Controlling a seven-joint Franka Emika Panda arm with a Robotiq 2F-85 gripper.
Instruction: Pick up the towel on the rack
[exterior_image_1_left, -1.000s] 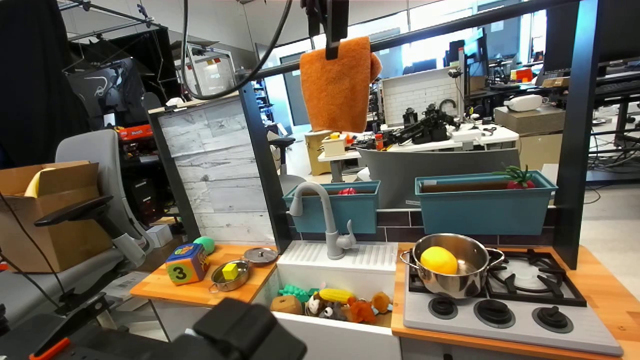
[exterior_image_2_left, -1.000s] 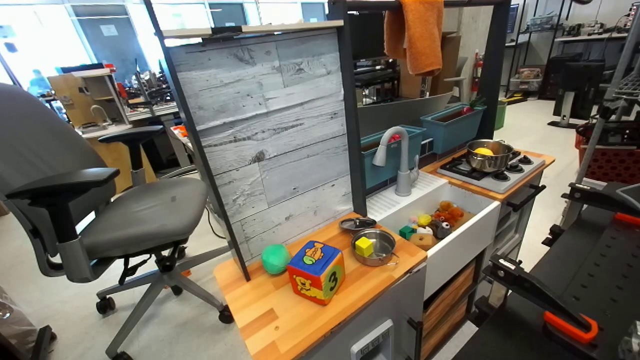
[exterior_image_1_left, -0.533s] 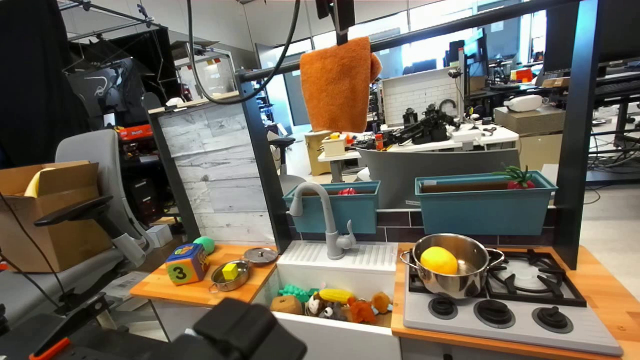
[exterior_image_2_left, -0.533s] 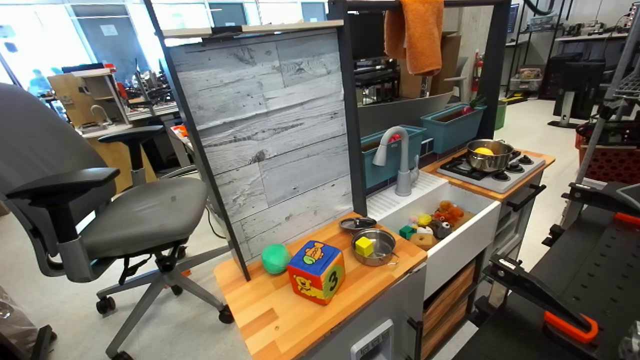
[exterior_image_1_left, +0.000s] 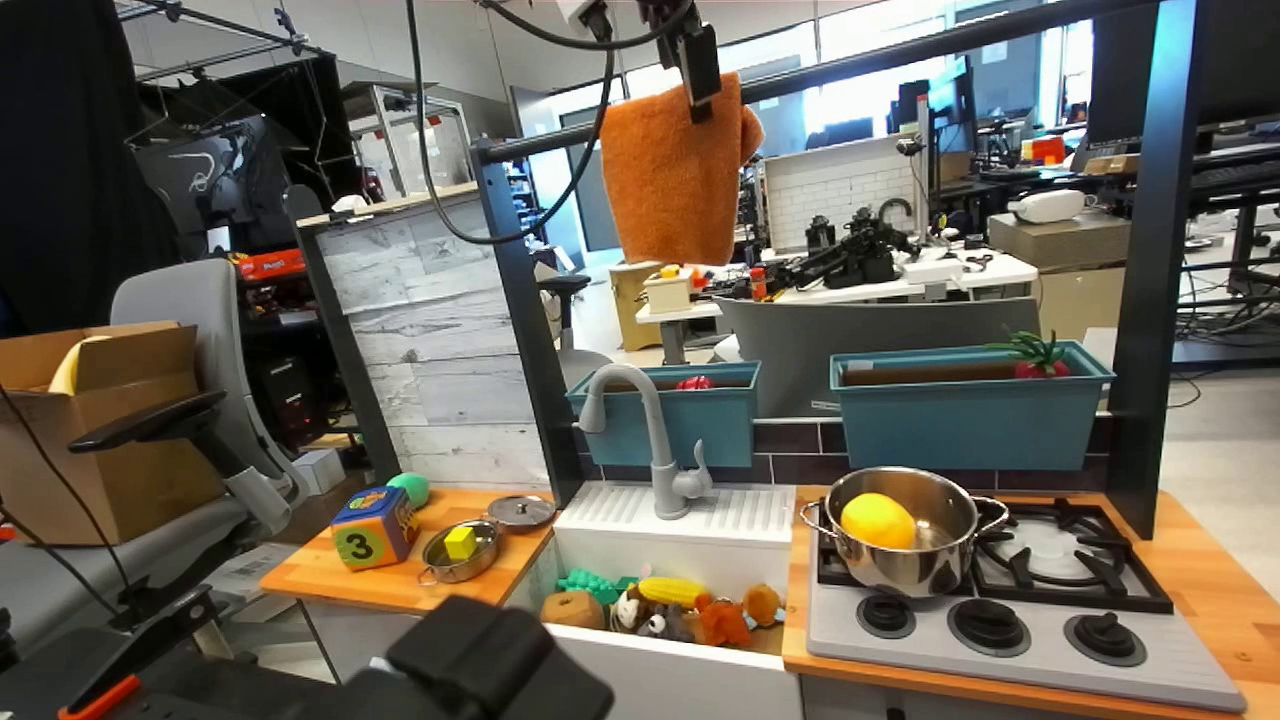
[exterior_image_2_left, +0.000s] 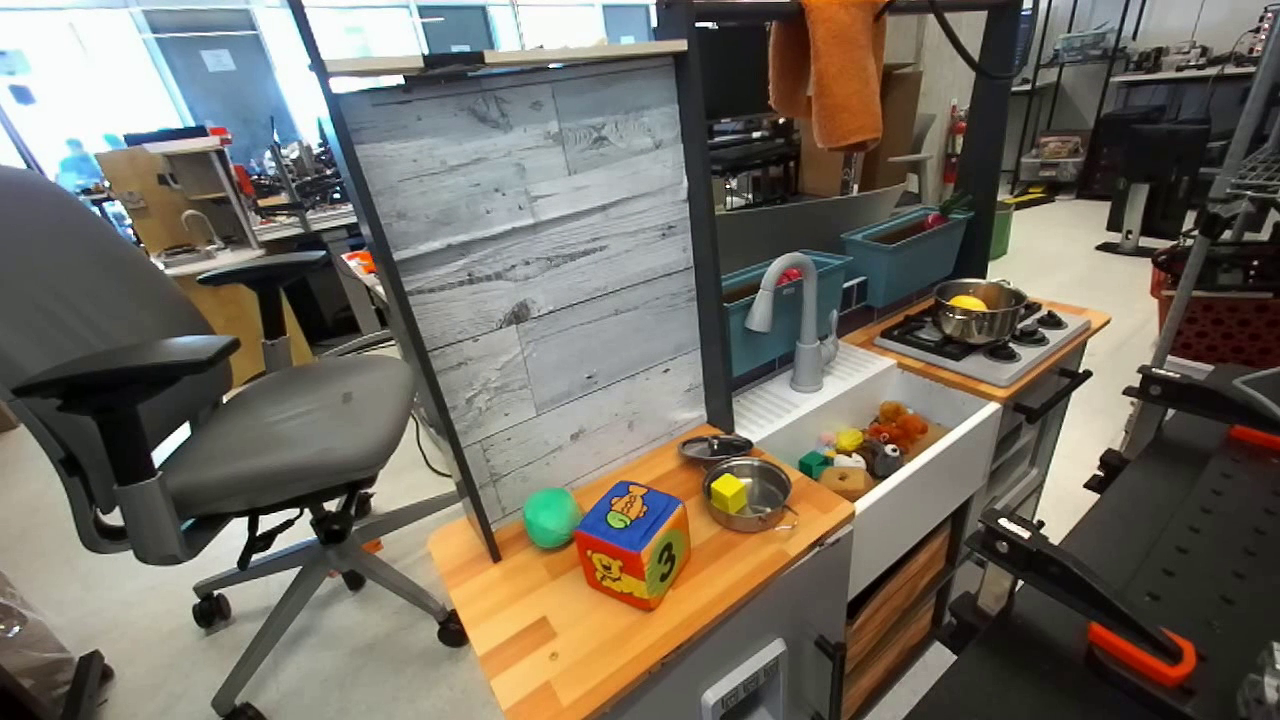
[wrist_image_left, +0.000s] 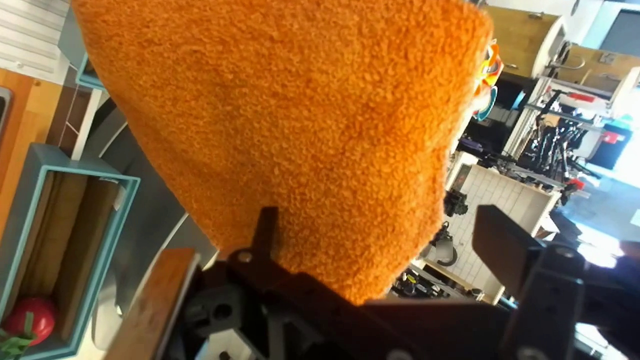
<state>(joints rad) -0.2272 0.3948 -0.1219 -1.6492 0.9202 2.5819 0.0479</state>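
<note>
Plainly, the towel (exterior_image_1_left: 665, 185) hangs; the cube (exterior_image_2_left: 630, 545) reads "3".

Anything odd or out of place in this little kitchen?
The sink holds a jumble of toys, where you'd expect dishes. Nothing looks spilled or damaged, and the orange towel hangs over its bar.

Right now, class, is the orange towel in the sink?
No, in both exterior views the orange towel hangs over the black rail.

- A plain orange towel (exterior_image_1_left: 668, 190), fuzzy and limp, hangs over the rack (exterior_image_1_left: 900, 57), upper middle in an exterior view.
- I can see a back layer peeking past its right edge there.
- It fills the wrist view's upper middle.
</note>
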